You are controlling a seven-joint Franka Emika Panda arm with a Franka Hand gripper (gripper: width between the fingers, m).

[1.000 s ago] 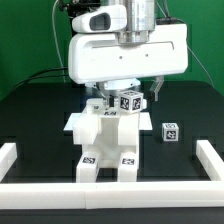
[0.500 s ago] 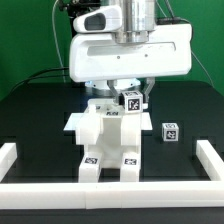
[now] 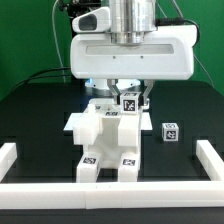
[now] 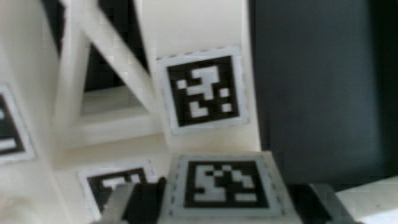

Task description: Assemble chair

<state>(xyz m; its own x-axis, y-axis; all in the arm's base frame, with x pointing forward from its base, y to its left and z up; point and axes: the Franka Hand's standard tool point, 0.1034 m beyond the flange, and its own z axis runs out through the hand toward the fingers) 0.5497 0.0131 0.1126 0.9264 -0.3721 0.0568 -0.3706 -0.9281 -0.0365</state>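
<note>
The partly joined chair (image 3: pixel 105 140), a chunky white structure with tag markers on its lower front, stands mid-table. My gripper (image 3: pixel 130 103) hangs over its upper back edge, shut on a small white tagged chair block (image 3: pixel 130 99). In the wrist view the block (image 4: pixel 222 185) sits between my dark fingers (image 4: pixel 135 200), with my gripper (image 4: pixel 226 203) closed against its sides. Behind it are the chair's white bars and a tagged slab (image 4: pixel 201 90). A loose tagged cube (image 3: pixel 170 131) lies on the table at the exterior view's right of the chair.
Long plain white border rails run along the exterior view's left (image 3: pixel 8 155), right (image 3: pixel 214 160) and front (image 3: pixel 110 196) of the black table. The arm's large white housing (image 3: pixel 130 50) hangs above the chair and hides the area behind it.
The gripper has closed on the small block. The chair has shifted slightly and the loose cube has not moved.
</note>
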